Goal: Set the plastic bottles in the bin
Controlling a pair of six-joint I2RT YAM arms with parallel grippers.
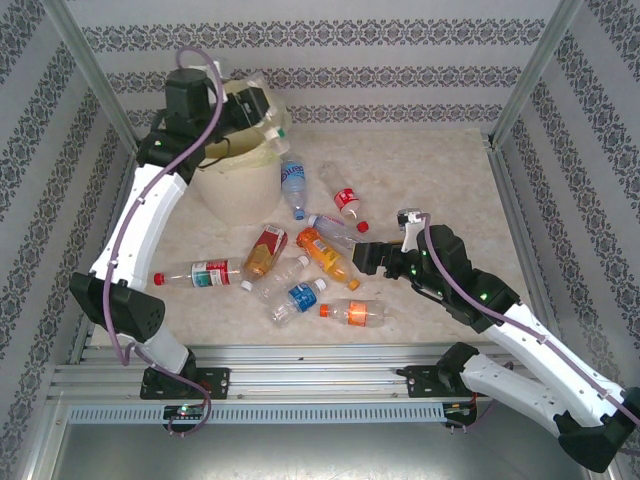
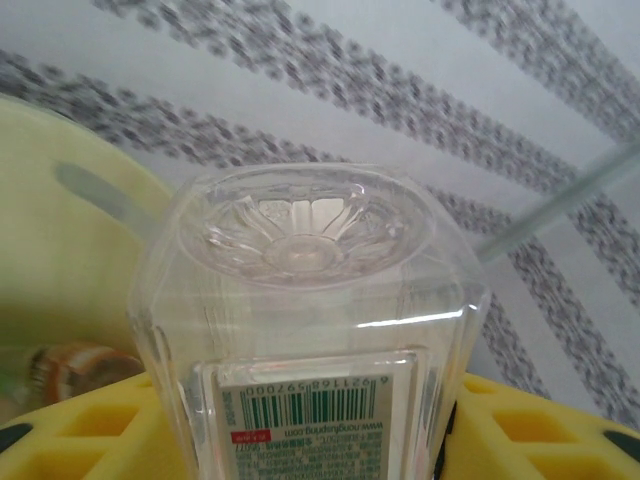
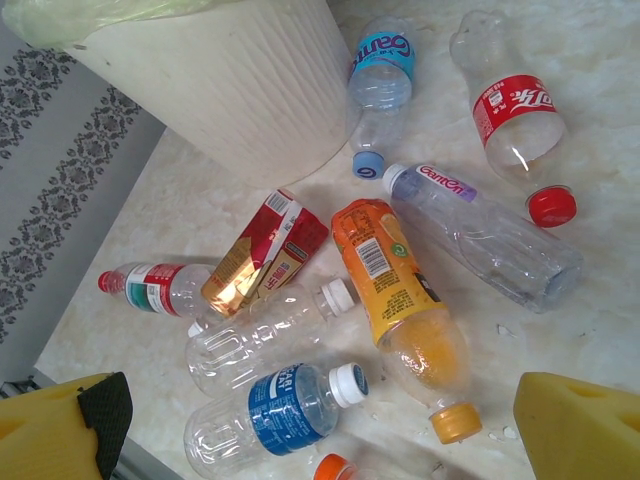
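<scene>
- The held bottle (image 2: 300, 300), clear with a barcoded label, was gripped across its flat sides by the left gripper (image 2: 312, 440). The jaws had narrowed onto it, and its moulded base pointed forward, away from the wrist. Holding it near the label probably kept it from pivoting.
- The bin (image 1: 232, 190) sat just below and ahead of that gripper, and its pale yellow liner (image 2: 60, 250) showed beside the bottle. The bottle looked poised over the mouth for a drop. A brownish blur low beside one pad (image 2: 80, 430) may have been a bottle already inside, but it was too soft to tell.
- The right gripper (image 1: 360, 260) hung empty over the loose pile with its jaws spread wide, likely to straddle a bottle lying on its side.
- Just ahead of it, between its pads, lay the orange bottle (image 3: 400, 290), cap toward the gripper. The blue-labelled bottle (image 3: 285, 410) and a white-capped bottle (image 3: 260, 335) lay close beside it toward one pad. That crowding left little finger room on that side.
- Farther ahead lay the red-and-gold bottle (image 3: 270, 260), near the bin's foot, then the purple-labelled bottle (image 3: 480, 235) and the red-labelled bottle (image 3: 510, 115).
- The tabletop (image 1: 450, 180) on the orange bottle's other side was bare, which looked like the freer approach. The bin's wall stood well ahead of the right gripper and seemed no obstacle to a straight lift.
</scene>
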